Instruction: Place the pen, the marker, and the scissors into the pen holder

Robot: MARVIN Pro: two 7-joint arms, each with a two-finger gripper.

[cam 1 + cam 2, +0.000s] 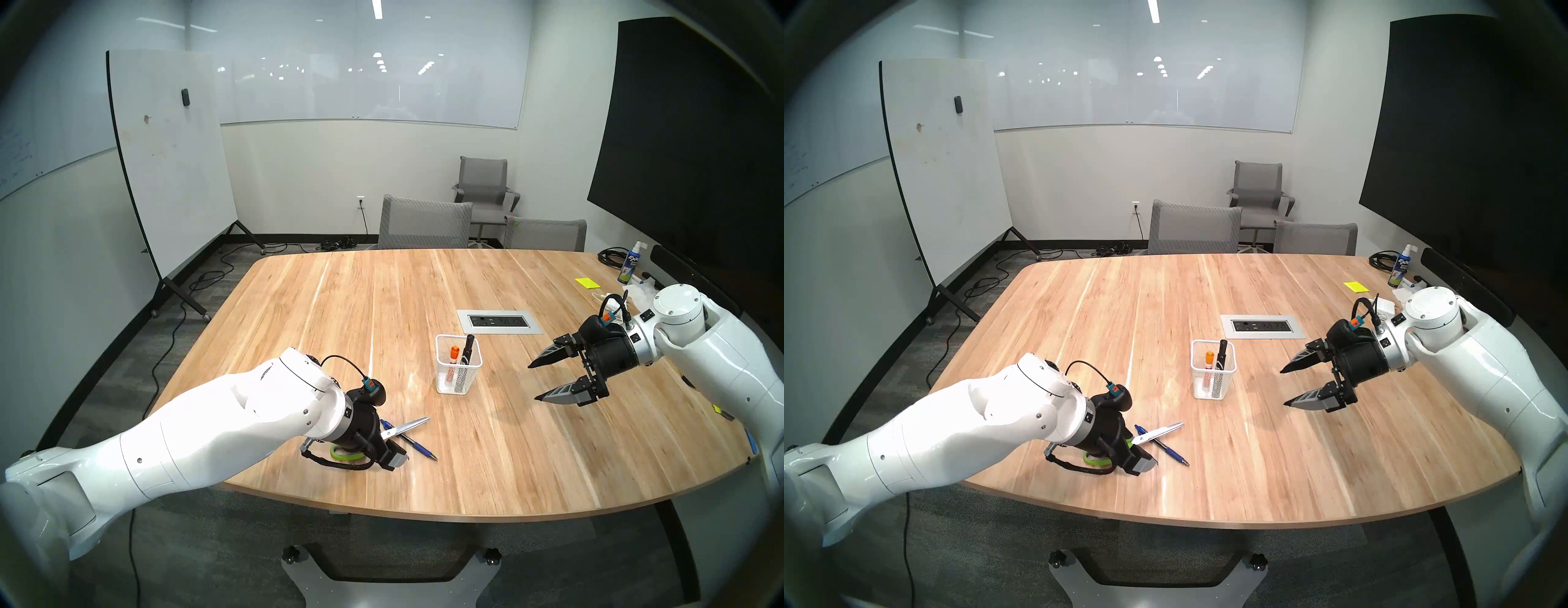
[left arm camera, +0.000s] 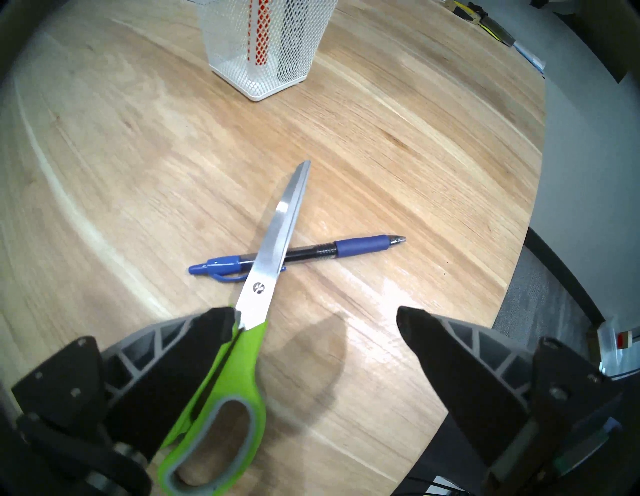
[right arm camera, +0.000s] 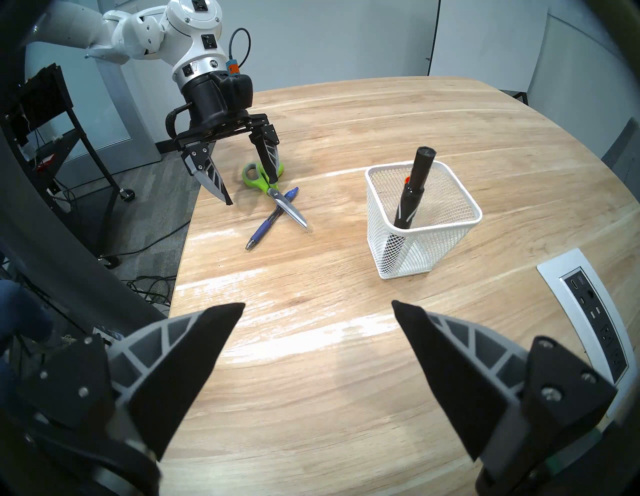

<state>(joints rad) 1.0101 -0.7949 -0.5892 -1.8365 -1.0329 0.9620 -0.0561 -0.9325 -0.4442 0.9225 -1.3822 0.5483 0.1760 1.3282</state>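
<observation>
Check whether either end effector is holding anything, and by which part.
Nothing is held. The left end effector stands open over the scissors; the right end effector hangs open, empty.

Bright overhead lighting, glare streaks on table (image 3: 311,332), fisheye-dark rims, soft shadows

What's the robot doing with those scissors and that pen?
It is tidying up. The white cup already holds a black marker and an orange one. The scissors lie across the blue pen on the table. The left gripper is open over the scissor handles; the right gripper hangs open, empty.
</observation>
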